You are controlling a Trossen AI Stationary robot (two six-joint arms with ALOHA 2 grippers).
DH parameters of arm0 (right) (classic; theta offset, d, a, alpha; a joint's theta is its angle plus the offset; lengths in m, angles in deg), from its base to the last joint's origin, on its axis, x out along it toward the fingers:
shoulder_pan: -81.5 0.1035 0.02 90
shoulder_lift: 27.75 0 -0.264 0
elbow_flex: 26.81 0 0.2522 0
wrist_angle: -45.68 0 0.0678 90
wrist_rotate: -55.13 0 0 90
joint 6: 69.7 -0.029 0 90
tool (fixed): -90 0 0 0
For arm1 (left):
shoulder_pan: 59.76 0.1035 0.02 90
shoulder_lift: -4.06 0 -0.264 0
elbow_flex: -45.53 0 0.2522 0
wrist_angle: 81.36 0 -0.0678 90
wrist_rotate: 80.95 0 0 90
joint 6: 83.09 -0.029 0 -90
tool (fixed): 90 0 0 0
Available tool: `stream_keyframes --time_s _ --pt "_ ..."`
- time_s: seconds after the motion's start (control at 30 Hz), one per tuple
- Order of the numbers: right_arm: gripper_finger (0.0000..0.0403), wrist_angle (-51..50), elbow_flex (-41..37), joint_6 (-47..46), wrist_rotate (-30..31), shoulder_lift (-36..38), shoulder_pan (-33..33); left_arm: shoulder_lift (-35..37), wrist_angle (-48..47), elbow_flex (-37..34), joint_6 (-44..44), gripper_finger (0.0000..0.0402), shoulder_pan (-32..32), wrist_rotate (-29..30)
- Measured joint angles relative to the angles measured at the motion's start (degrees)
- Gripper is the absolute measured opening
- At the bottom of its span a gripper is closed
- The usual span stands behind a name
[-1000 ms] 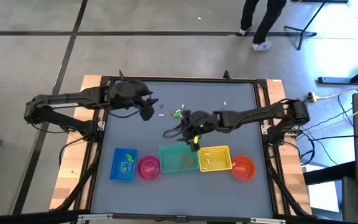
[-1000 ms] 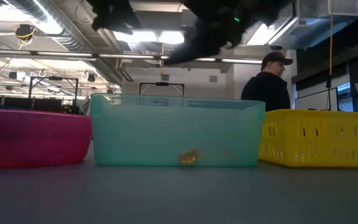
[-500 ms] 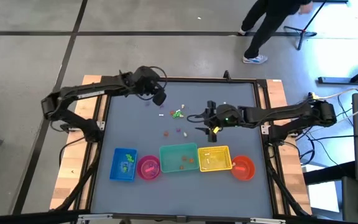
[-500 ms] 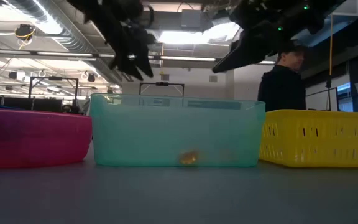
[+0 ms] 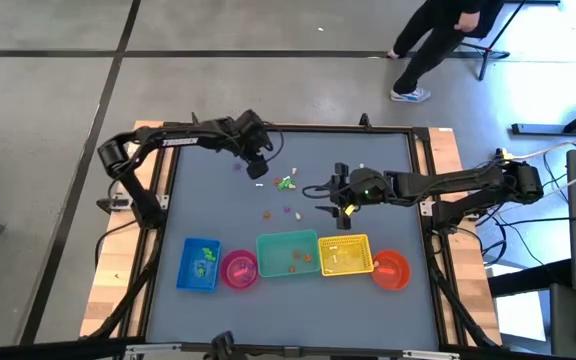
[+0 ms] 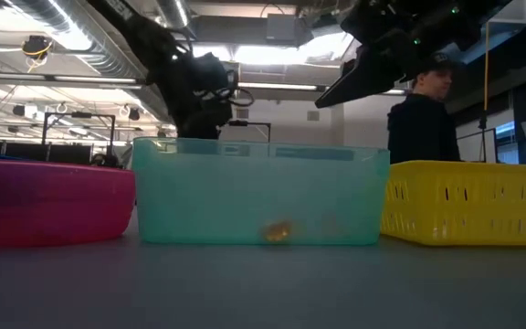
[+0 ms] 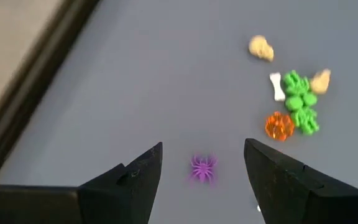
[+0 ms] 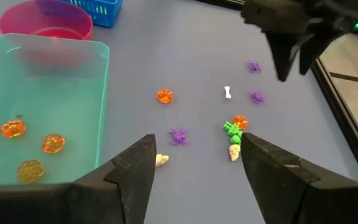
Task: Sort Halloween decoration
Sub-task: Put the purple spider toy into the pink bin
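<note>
The Halloween decoration lies loose on the grey table: a purple spider (image 7: 202, 168), a green piece (image 7: 300, 102), an orange pumpkin (image 7: 279, 126), a white bone (image 7: 276, 86) and a cream skull (image 7: 261, 48). My left gripper (image 7: 202, 149) hangs open over the far-left part of the cluster (image 5: 286, 183), slanting down, its fingers on either side of the purple spider and above it. My right gripper (image 8: 197, 143) hovers open to the right of the cluster (image 5: 330, 196), holding nothing. Three orange pumpkins (image 8: 30, 146) lie in the teal container (image 5: 288, 255).
Along the near side stand a blue basket (image 5: 200, 264), a pink bowl (image 5: 239, 269), a yellow basket (image 5: 345, 255) and an orange bowl (image 5: 392, 270). Another purple spider (image 8: 257, 96) and an orange pumpkin (image 8: 165, 96) lie between cluster and containers. A person (image 6: 423, 119) walks beyond the far edge.
My left gripper has swung a little toward the table's middle and come down over the purple spider, tipping more steeply downward, and stays open. My right gripper drew back from above the containers toward the right edge, then kept still, open.
</note>
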Motion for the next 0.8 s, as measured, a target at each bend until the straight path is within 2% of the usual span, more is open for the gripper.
stream_keyframes --time_s 0.47,0.8 --pt "0.0234 -0.79 0.00 0.00 0.01 -0.02 0.00 -6.85 -0.01 0.00 -4.51 0.0211 -0.07 0.01" --pt "0.0234 -1.21 0.00 0.00 0.01 -0.02 0.00 -7.36 0.25 0.03 -4.57 0.0211 -0.07 0.37"
